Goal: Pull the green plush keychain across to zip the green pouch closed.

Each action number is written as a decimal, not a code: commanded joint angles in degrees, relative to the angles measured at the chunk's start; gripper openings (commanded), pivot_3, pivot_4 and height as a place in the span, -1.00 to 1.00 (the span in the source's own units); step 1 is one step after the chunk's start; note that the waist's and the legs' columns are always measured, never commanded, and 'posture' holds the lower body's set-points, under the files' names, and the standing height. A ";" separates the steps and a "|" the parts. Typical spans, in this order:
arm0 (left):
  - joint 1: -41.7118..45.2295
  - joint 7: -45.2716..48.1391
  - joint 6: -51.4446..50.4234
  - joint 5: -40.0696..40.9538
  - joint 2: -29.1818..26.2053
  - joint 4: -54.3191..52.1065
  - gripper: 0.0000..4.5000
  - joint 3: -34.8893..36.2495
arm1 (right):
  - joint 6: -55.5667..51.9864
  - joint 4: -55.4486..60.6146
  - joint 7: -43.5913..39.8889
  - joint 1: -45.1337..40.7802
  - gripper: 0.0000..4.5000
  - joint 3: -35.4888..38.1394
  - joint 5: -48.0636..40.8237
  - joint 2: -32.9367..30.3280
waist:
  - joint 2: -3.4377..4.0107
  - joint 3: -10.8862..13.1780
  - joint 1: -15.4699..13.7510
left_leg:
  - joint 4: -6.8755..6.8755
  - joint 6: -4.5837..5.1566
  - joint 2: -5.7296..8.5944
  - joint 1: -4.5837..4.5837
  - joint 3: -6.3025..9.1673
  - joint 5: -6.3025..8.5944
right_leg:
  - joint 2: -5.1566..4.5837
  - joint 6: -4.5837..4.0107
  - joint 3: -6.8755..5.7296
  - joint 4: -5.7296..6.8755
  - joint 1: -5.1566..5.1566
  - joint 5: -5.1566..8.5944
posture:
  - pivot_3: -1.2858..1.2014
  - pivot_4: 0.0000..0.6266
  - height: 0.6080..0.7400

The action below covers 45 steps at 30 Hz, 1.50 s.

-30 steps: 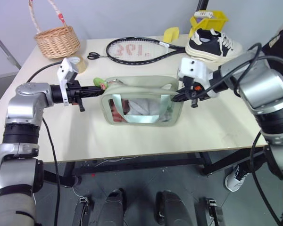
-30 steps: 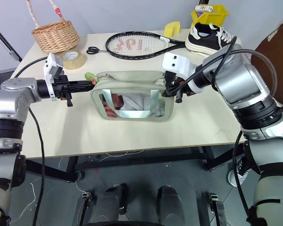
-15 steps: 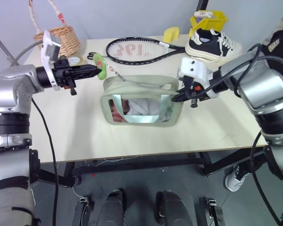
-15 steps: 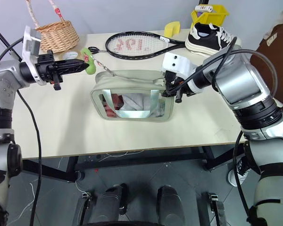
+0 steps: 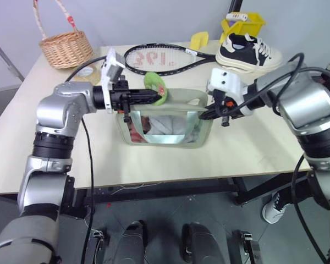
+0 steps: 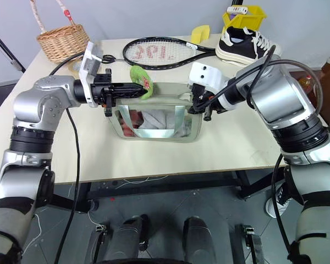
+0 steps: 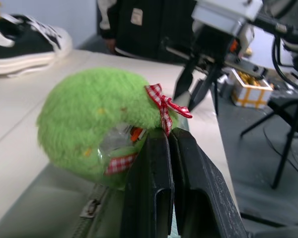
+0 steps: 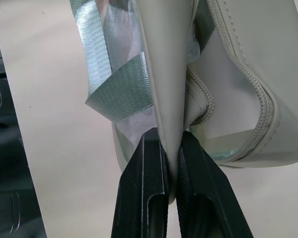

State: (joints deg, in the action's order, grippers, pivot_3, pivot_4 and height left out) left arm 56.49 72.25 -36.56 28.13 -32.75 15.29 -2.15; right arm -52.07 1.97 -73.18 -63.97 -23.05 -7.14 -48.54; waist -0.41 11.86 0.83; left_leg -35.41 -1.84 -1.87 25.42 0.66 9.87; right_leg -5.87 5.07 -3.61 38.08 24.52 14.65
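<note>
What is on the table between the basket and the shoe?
In the left eye view, a tennis racket lies between the basket and the shoe, with scissors near its head.

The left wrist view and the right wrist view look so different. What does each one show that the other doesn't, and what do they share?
The left wrist view shows the left gripper pinching the green plush keychain, with a black-and-white sneaker behind it. The right wrist view shows the right gripper clamped on the pouch's fabric wall, beside a pale strap and the zipper teeth. Both show black fingers shut on part of the green pouch assembly, and the pale table.
</note>
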 commanded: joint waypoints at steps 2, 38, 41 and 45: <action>1.60 1.85 -0.25 -0.26 -2.83 -1.15 -0.15 0.21 | -0.02 1.99 0.78 -0.81 -1.00 2.31 -0.39 -0.62 | 0.00 0.00 0.01 | 0.00 0.00 0.00 0.00 0.00 0.00 | 0.00 0.00 0.00 0.00 0.00 0.00 | 0.03 -0.52 0.96; -7.11 1.77 8.45 -7.72 -11.51 -1.32 -1.00 0.56 | -0.87 0.59 -1.86 -4.59 0.62 9.43 -9.43 2.09 | 0.00 0.00 -0.09 | -0.02 0.01 -0.01 -0.02 -0.06 0.01 | -0.01 -0.01 0.04 0.00 0.00 0.00 | 0.03 -0.52 0.96; -7.44 1.44 8.13 -7.56 -11.30 -2.21 -1.00 0.64 | -0.94 -1.97 1.55 -7.67 0.62 9.10 -9.34 7.20 | 0.00 0.00 0.03 | -0.02 0.01 -0.01 -0.04 -0.06 0.01 | 0.00 -0.01 0.05 0.01 0.00 -0.01 | 0.03 -0.52 0.96; -7.53 1.06 7.94 -7.47 -11.10 -2.55 -1.00 0.81 | 2.19 -10.54 8.48 -11.34 0.62 7.75 -5.87 14.55 | -0.01 0.00 -0.05 | -0.02 0.01 -0.01 -0.04 -0.06 0.01 | 0.00 -0.01 0.04 0.03 0.00 -0.01 | 0.03 -0.52 0.96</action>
State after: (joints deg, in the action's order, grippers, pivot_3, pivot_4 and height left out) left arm 48.38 73.42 -28.43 20.48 -43.63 14.33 -1.52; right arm -51.65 -6.57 -67.24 -73.31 -15.52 -14.55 -34.46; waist -0.42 11.86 0.78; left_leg -35.44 -1.83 -1.88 25.39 0.60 9.88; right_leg -5.87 5.05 -3.57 38.11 24.52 14.64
